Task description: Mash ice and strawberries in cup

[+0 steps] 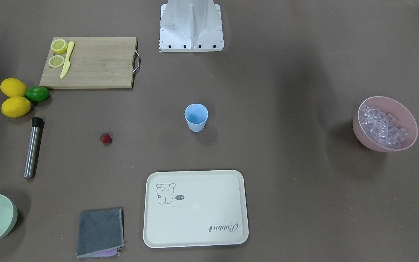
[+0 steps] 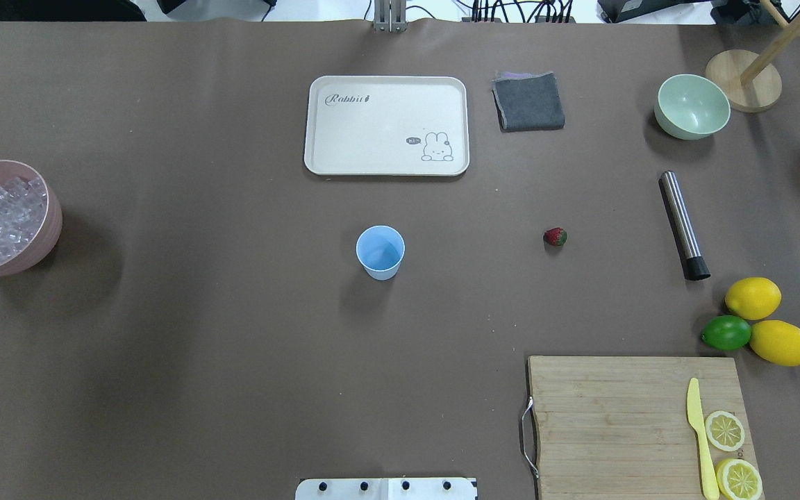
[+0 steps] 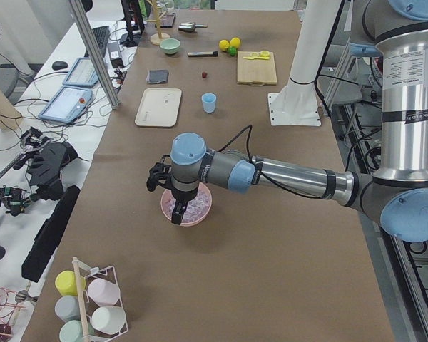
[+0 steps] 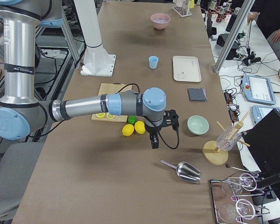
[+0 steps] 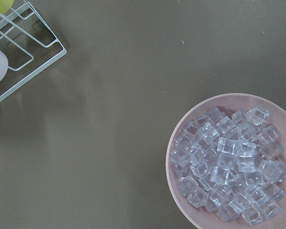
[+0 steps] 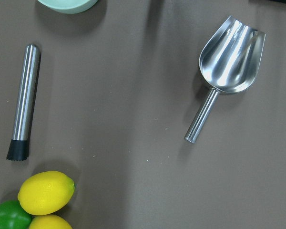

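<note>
Standing upright near the middle of the desk (image 1: 286, 189), the cup (image 1: 196, 117) is well apart from the strawberry (image 1: 106, 138), which lies on the bare desk. The ice (image 1: 382, 126) is heaped in the pink bowl (image 1: 365, 141) at the desk's end on the robot's left. The left hand (image 3: 177, 214) hangs over that bowl. The right hand (image 4: 154, 141) hovers just beside the lemons (image 4: 134, 128). I cannot tell whether either hand is spread or pressed together.

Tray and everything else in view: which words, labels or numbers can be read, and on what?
"Rabbit": script lettering in one corner of the tray.
Speech bubble beside the rabbit drawing on the tray: too small to read.
Sticker on the left arm: too blurred to read.
Nothing else is readable.
</note>
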`<control>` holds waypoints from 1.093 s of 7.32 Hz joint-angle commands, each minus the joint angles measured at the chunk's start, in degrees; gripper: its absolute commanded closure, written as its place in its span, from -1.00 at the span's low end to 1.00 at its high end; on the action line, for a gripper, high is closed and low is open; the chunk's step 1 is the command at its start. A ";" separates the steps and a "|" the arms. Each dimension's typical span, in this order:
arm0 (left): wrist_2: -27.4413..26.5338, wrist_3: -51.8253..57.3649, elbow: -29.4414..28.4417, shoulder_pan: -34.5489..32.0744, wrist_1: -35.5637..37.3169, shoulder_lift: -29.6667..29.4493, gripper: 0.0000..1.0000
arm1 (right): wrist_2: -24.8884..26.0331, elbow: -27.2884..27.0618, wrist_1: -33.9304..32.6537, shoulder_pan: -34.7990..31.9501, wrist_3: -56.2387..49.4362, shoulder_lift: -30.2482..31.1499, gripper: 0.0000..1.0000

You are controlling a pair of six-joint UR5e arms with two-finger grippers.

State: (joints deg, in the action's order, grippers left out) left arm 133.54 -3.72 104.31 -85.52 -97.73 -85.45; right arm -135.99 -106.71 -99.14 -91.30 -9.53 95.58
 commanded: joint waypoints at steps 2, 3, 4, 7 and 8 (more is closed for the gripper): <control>-0.30 -5.28 -0.34 6.13 -0.09 -2.60 -0.94 | -0.16 0.01 0.87 1.03 -0.23 1.10 -1.00; -0.47 -8.73 -0.51 9.20 -0.18 -4.36 -0.94 | -0.07 0.01 0.88 1.21 -0.49 1.10 -1.00; -0.56 -9.02 -0.95 12.19 -1.39 -4.90 -0.94 | -0.07 0.01 0.88 1.22 -0.49 1.10 -1.00; -0.65 -13.14 -9.01 15.46 -11.48 -7.09 -0.94 | -0.07 0.01 0.97 1.39 -0.49 1.28 -1.00; -1.70 -13.24 -11.39 16.26 -14.04 -7.28 -0.94 | -0.07 -0.08 0.97 1.39 -0.49 1.37 -1.00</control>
State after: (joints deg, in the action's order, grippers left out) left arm 132.70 -16.04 96.04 -70.57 -108.21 -92.14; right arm -136.08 -106.71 -98.18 -89.93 -10.02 96.87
